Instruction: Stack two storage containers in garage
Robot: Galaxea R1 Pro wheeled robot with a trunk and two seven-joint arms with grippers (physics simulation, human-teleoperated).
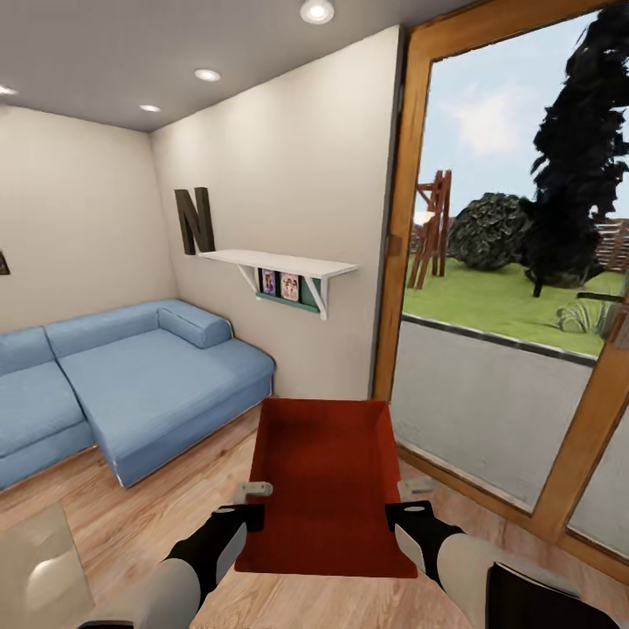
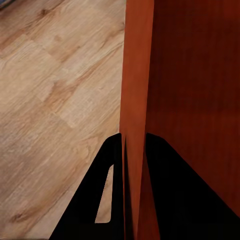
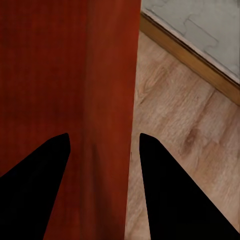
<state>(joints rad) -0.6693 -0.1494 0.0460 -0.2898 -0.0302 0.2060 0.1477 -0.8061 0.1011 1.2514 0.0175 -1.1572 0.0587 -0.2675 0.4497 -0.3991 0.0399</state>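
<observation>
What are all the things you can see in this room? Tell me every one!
bin: one, orange-red, held up between both grippers over the wood floor
sofa: one, blue, in the corner at left
shelf: one, white, on the wall, small pictures under it
letter N: one, dark, on the wall by the shelf
glass door: wooden frame, at right, garden outside
floor: light wood planks
left gripper: black, shut on the bin's wall
right gripper: black, astride the bin's other wall
</observation>
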